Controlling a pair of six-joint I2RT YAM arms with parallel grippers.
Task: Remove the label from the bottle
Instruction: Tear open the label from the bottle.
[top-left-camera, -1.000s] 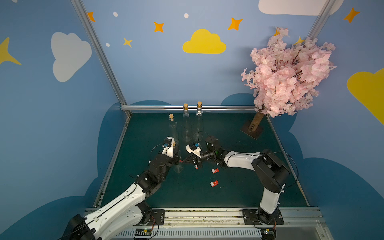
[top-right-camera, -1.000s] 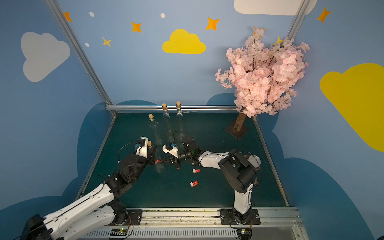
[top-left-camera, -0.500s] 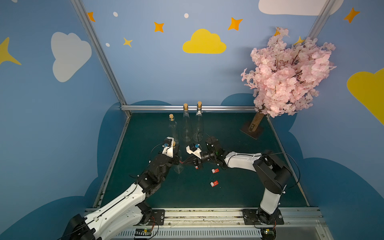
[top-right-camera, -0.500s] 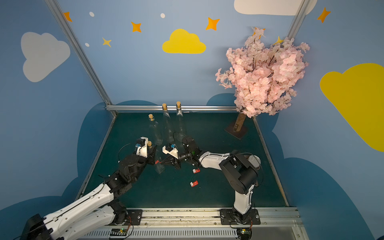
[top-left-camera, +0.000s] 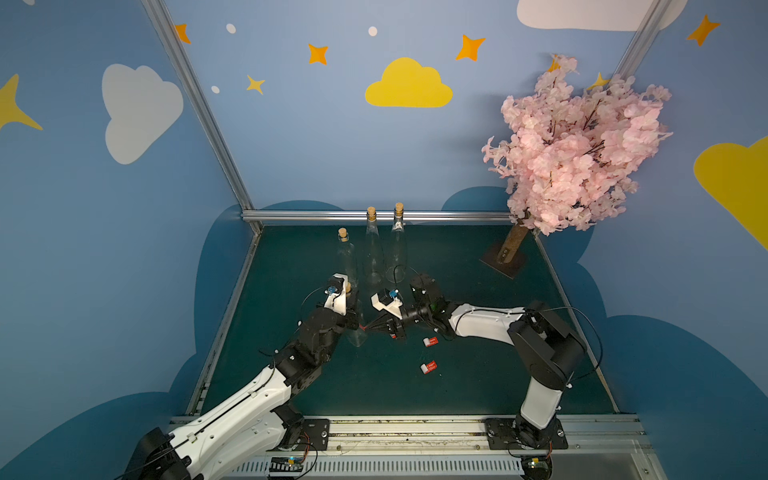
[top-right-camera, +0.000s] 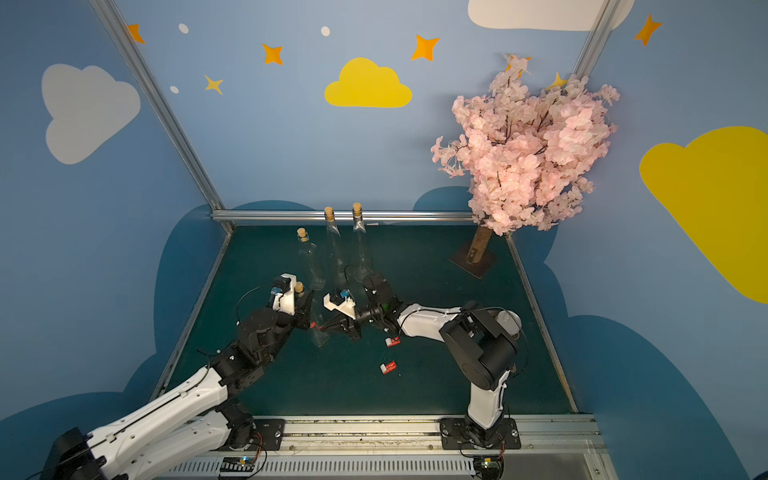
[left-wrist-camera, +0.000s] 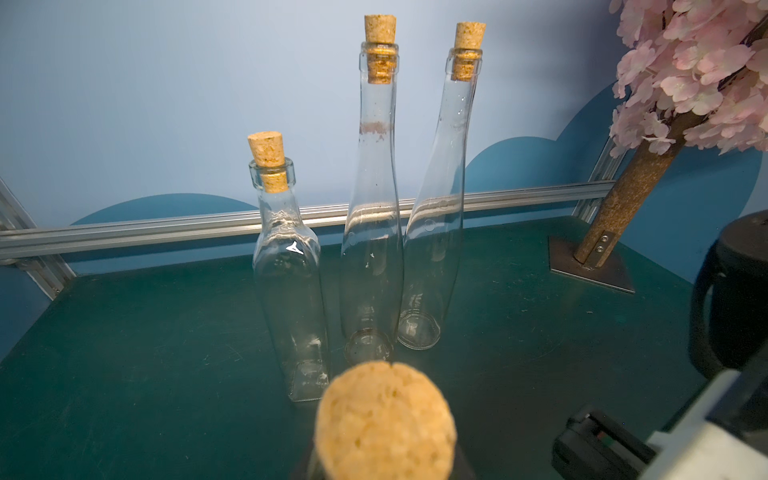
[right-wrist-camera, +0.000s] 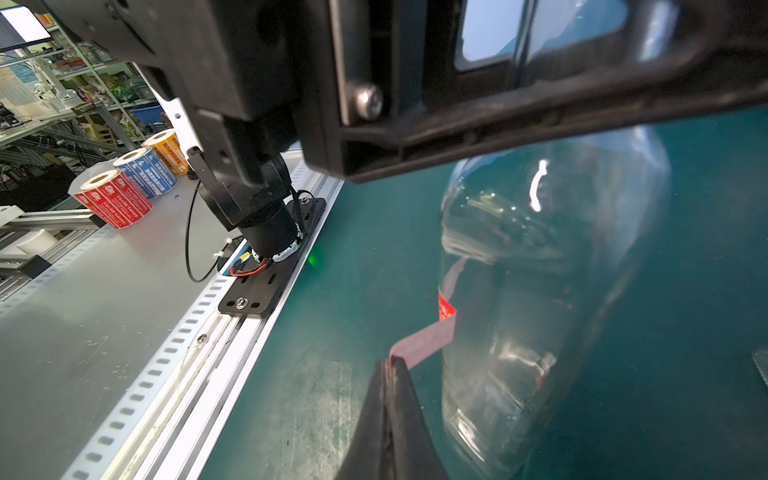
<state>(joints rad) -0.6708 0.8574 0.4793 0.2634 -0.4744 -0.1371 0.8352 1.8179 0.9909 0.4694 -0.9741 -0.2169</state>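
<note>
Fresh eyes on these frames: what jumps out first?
The pink blossom tree at the back right grabs the eye first. In the middle, the left gripper holds a clear bottle while the right gripper pinches its half-peeled red label. Two loose red labels lie nearby on the green mat.

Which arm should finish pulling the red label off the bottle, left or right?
Right. The right arm has its jaws shut on the peeled end of the red label, the rest stuck to the bottle; it need only pull away. The left arm is busy holding that bottle near its cork.
</note>
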